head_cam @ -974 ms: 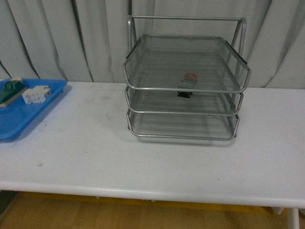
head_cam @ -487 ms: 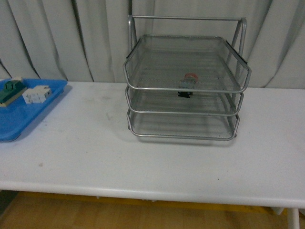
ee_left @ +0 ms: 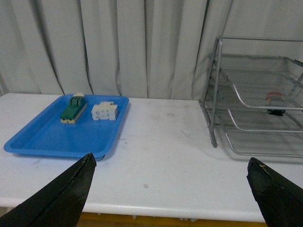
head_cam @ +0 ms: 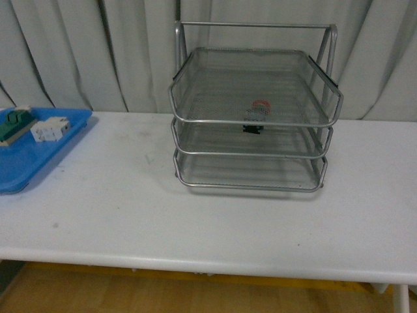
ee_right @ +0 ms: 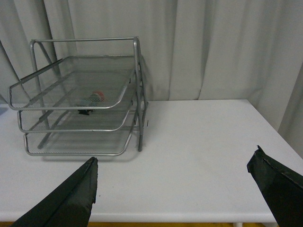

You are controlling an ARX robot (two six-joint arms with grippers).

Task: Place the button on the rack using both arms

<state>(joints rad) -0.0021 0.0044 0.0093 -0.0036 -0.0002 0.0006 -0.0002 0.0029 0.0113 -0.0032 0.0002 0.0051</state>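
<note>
The silver wire rack [head_cam: 184, 78] stands at the back middle of the white table. The button [head_cam: 260, 106] rests inside it. Its red cap shows through the top tray's mesh and its black body shows between the top and middle rims. The left wrist view has the rack [ee_left: 216, 90] and button [ee_left: 274, 96] off to one side, and the right wrist view has the rack [ee_right: 137, 94] and button [ee_right: 96, 98] too. My left gripper [ee_left: 170, 159] and right gripper [ee_right: 176, 155] both hover open in front of the table's near edge, well short of the rack. Neither arm appears in the front view.
A flat blue tray [head_cam: 29, 160] lies at the table's left end. It holds a green and beige block [head_cam: 14, 124] and a white blocky part [head_cam: 50, 129]. Grey curtains hang close behind the table. The table's front edge [head_cam: 208, 264] runs across the near side.
</note>
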